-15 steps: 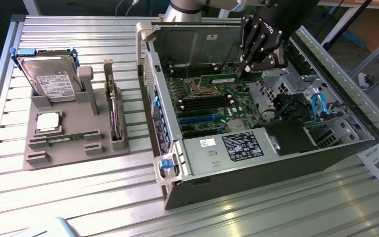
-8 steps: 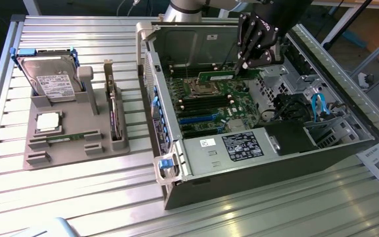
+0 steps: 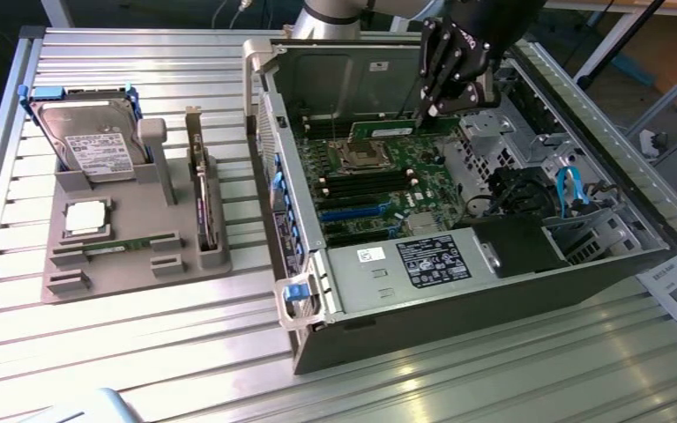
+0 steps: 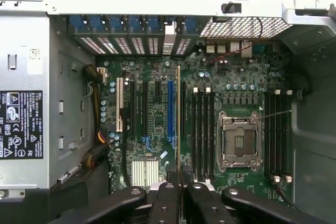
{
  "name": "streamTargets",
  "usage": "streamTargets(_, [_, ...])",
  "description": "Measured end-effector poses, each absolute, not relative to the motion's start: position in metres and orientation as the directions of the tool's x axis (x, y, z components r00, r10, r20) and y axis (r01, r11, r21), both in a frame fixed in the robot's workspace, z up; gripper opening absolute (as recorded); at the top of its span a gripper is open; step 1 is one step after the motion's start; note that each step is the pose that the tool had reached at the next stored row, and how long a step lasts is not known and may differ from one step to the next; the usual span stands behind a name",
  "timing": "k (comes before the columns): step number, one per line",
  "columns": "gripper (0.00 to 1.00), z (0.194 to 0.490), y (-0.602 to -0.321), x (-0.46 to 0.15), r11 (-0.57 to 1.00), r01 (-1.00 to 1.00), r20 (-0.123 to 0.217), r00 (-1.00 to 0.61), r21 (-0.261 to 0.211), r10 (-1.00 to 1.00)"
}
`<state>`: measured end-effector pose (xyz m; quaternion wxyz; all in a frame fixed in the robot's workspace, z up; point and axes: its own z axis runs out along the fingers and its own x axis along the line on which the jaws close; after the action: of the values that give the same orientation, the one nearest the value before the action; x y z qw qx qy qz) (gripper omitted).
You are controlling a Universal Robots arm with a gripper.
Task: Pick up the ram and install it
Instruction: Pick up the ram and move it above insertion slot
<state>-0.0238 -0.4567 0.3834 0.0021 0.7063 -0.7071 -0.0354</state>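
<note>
The ram [image 4: 178,124] is held edge-on between the nearly closed fingers of the gripper [image 3: 439,110], which are clamped on its upper edge. It is seen as a slim, thin strip above the motherboard [image 4: 157,124]. In the exterior view the gripper is found toward one o'clock inside the open case [image 3: 457,308], hemmed by the raised wall [image 3: 315,79] and the drive cage [image 3: 486,132]. More room is left toward the power supply [image 3: 433,260] at five o'clock. Black memory slots [image 4: 202,129] lie just beside the stick, next to the processor socket [image 4: 239,140].

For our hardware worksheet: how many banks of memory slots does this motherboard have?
2: one bank beside the processor socket, toward the expansion slots; the other bank on the socket's far side.
</note>
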Motion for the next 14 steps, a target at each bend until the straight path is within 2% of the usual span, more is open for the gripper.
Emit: streamTargets(14, [0.12, 0.381, -0.437, -0.024, -0.001, -0.999, -0.058, -0.002, 0.051, -0.998])
